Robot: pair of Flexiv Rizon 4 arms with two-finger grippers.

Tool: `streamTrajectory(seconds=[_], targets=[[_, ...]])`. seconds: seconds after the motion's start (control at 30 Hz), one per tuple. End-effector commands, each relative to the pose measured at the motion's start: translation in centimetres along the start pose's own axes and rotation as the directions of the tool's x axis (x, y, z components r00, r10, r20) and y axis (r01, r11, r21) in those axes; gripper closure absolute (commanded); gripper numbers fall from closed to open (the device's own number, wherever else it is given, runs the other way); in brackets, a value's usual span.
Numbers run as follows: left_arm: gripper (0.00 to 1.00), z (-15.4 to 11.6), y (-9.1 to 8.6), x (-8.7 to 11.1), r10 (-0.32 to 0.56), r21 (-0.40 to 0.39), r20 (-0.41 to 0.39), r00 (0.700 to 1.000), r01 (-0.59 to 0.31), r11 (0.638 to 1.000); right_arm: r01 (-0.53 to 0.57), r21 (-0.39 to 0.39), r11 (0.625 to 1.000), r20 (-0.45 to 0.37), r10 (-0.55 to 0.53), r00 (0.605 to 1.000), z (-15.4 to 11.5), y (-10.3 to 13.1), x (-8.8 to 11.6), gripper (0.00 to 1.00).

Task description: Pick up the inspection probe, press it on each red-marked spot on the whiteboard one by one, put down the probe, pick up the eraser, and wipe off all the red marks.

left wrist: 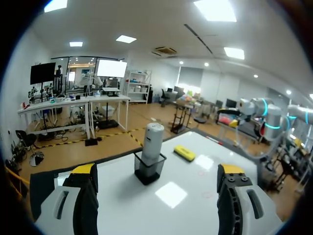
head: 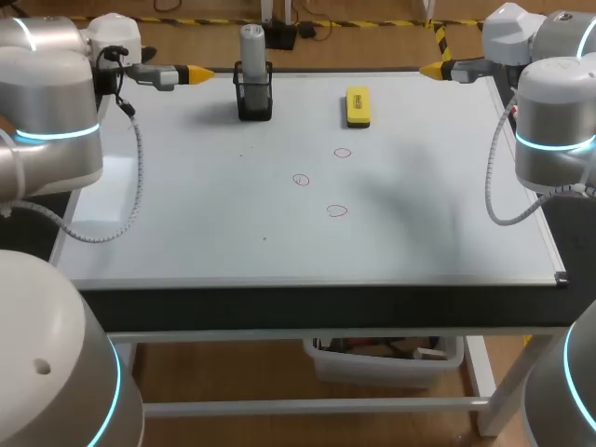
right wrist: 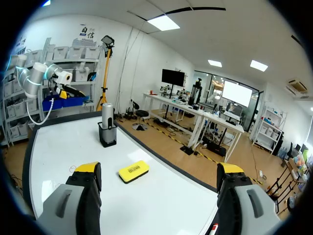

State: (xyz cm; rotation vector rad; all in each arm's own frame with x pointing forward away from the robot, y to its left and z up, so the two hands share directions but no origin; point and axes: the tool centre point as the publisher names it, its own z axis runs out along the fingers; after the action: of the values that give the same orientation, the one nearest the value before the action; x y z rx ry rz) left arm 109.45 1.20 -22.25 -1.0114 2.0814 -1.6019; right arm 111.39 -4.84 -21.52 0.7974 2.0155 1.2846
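**At the whiteboard's far corners: both grippers open, probe in holder**

On the table lies the whiteboard (head: 186,205). The inspection probe (head: 252,45), a grey cylinder, stands upright in a black holder (head: 254,101) near the board's far edge, left of centre. The yellow eraser (head: 358,106) lies flat on the board to the right of the holder, apart from it. Three red marks, small open circles, are drawn near the board's middle. The far mark (head: 343,153) is closest to the eraser, the left mark (head: 301,180) sits further forward, and the near mark (head: 336,211) is closest to the front edge. All three are unwiped.

Left gripper (head: 197,73): located over the far left corner of the board, pointing toward the holder, near it but not touching. Its wrist view shows the fingers (left wrist: 80,196) spread wide with nothing gripped. The probe and holder stand ahead of them, with the eraser beyond.

Right gripper (head: 433,68): located at the far right corner, pointing inward, well apart from the eraser. Its wrist view shows the fingers (right wrist: 83,196) spread wide, holding nothing. The eraser lies ahead of them, with the holder and probe farther off
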Motion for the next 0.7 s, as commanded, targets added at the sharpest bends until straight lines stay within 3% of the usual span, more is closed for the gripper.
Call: streamTrajectory(seconds=[0.03, 0.2, 0.47, 0.7], targets=[[0.00, 1.8, 0.7, -2.2, 0.033, 0.050, -0.144, 0.989, -0.026, 0.998, 0.000, -0.002, 1.000, -0.001, 0.000, 1.000, 0.0, -0.1, -0.1, 0.00], [0.00, 3.2, 1.1, -2.9, 0.045, 0.120, -0.306, 0.951, -0.008, 0.993, 0.000, -0.002, 1.000, -0.001, 0.000, 1.000, 0.0, -0.1, -0.1, 0.00], [0.00, 6.2, 1.3, -2.4, 0.136, 0.166, -0.513, 0.848, -0.057, 0.984, 0.000, -0.002, 1.000, -0.001, 0.000, 1.000, 0.0, -0.1, -0.1, 0.00], [0.00, 8.9, 0.8, -2.1, 0.178, 0.189, -0.574, 0.799, -0.082, 0.979, 0.000, -0.002, 1.000, -0.001, 0.000, 1.000, 0.0, -0.1, -0.1, 0.00]])
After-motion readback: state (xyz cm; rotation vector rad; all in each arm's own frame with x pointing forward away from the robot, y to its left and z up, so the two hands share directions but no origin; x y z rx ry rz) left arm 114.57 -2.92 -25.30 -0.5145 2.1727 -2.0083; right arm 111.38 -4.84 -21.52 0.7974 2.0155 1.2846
